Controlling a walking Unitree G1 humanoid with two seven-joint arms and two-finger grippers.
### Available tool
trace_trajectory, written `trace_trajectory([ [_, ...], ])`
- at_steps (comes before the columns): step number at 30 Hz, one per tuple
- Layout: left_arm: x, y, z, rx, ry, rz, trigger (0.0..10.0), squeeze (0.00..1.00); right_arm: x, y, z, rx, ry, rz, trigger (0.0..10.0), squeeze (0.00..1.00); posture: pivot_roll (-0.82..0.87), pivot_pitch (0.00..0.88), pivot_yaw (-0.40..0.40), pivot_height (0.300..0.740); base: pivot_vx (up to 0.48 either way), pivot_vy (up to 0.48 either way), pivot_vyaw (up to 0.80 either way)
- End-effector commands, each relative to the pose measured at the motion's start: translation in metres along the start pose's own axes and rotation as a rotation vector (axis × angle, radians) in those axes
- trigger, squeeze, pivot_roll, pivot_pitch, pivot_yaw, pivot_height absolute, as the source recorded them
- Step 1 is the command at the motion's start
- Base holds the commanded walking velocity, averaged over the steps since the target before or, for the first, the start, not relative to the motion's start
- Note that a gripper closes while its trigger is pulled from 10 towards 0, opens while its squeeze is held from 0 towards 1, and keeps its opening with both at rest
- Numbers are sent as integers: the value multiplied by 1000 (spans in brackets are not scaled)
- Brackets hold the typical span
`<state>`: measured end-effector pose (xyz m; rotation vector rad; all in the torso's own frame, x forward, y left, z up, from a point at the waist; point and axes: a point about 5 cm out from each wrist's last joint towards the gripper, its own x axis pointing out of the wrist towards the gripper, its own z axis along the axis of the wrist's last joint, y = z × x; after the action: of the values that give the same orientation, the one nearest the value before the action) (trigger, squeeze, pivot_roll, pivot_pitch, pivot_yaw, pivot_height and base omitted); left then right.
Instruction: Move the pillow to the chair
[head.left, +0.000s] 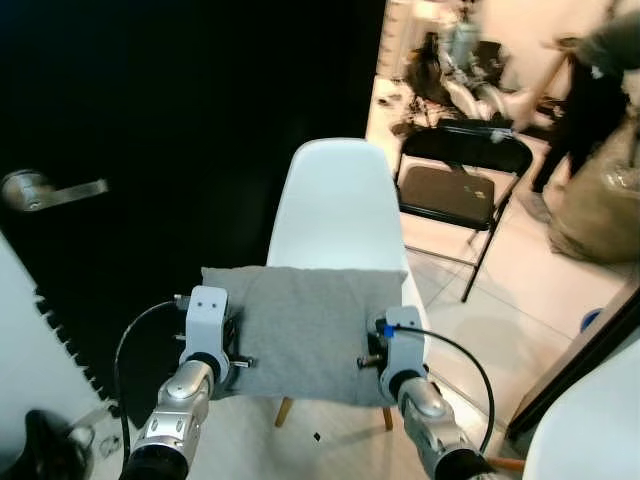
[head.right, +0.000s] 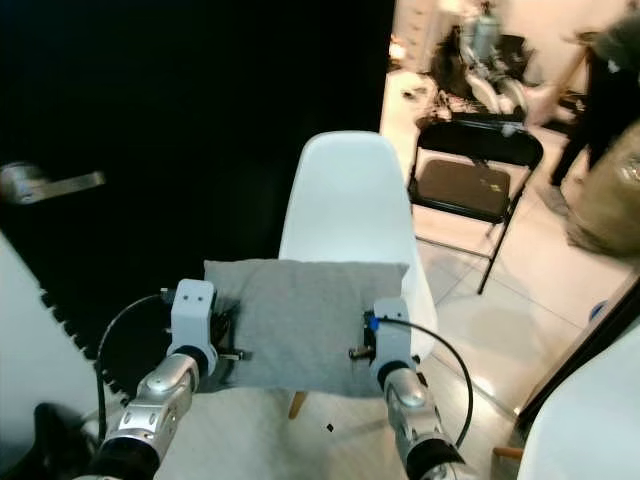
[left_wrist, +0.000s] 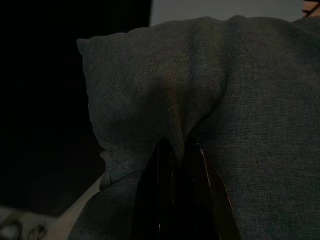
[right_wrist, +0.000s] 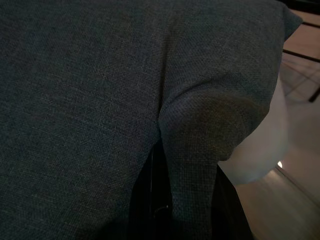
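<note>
Grey pillow (head.left: 305, 330) is held in the air between both arms, in front of and above the seat of the white chair (head.left: 338, 205). In the head views its far edge lines up with about the base of the backrest. Not resting on the seat yet, as far as I can judge; the head views hide the underside.

Left gripper (head.left: 232, 352) is clenched on the pillow's left edge. In the wrist view the black fingers (left_wrist: 167, 165) bite into a fold of fabric. Right gripper (head.left: 372, 352) is clamped on the right edge the same way, cloth bunched around its fingers.

Step in hand: set it down. Suggestions:
- Lower both arms together and level, so the pillow stays flat and doesn't twist.
- Push it slightly forward first, so it lands on the seat pan and not hanging off the front lip.
- Let go only once the weight is on the seat. Release both sides at the same time.
- Pull the fingers out sideways, not up, or the fabric drags along.

Black folding chair (head.left: 462, 180) stands well apart to the right, no conflict. Dark door with a lever handle (head.left: 45, 190) is on the left, clear of the left arm.
</note>
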<state>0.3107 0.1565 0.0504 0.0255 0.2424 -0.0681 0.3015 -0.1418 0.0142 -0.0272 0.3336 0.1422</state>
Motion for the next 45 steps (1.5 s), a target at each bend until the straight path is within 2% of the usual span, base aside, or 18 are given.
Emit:
trace_trajectory([
  [1,3,-2,11,11,-48,-4,10000,0,1,-2,5,-20,-25,1,10000,0,106,11,28,731,386,0,0],
  [22,3,-3,11,-10,-46,0,10000,0,4,-1,12,-27,-44,2,10000,0,107,24,19,731,383,0,0],
  [32,6,-2,14,43,-48,33,10000,0,5,-3,15,-33,-53,1,10000,0,109,20,17,731,0,0,0],
  [38,8,0,15,23,-37,63,10000,0,8,-3,20,-30,-64,3,10000,0,109,25,13,731,0,0,0],
  [45,11,8,13,48,1,123,10000,0,11,4,24,-32,-58,26,10000,0,123,38,-2,731,0,-343,0],
])
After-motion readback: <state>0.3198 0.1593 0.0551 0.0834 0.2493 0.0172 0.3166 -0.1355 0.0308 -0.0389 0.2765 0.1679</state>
